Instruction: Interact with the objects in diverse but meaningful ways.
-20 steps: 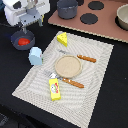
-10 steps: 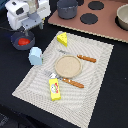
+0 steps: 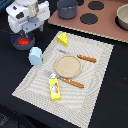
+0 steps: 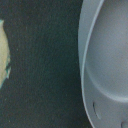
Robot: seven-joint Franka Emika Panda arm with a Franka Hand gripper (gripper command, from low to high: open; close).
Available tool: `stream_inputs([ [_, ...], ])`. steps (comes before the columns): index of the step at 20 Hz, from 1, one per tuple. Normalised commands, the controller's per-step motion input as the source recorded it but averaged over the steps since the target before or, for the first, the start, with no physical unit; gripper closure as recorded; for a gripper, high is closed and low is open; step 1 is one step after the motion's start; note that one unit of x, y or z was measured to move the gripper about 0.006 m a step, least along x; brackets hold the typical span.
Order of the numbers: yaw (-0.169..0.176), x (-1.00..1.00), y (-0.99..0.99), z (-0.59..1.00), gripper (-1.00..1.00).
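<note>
In the exterior view my white gripper (image 3: 24, 33) hangs just above the small grey saucepan (image 3: 20, 43), which holds the red tomato (image 3: 22, 44). Its fingers are hidden under the hand, so their state does not show. The light blue cup (image 3: 35, 56) stands beside the pan at the mat's edge. The yellow cheese wedge (image 3: 62, 38) sits at the mat's far side, and the yellow packet (image 3: 54, 89) lies at its near side. The wrist view shows a grey curved rim (image 4: 107, 65) and, at the left edge, a pale yellowish object over dark table, with no fingers visible.
A striped placemat (image 3: 95, 75) carries a round tan plate (image 3: 67, 65), a fork (image 3: 82, 58) and a knife (image 3: 72, 82). A brown stove board (image 3: 100, 22) with dark burners lies at the back, with a grey pot (image 3: 67, 7) and a bowl (image 3: 123, 15).
</note>
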Motion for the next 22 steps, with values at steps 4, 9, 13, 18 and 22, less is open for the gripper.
stream_inputs([
  [4,0.0,-0.11,0.0,-0.21,1.0],
  [9,0.0,-0.13,0.0,-0.21,1.0],
  [13,0.0,-0.13,0.0,-0.21,1.0],
  [18,0.0,-0.07,0.05,-0.06,1.0],
  [22,-0.016,0.09,0.3,0.85,1.0],
])
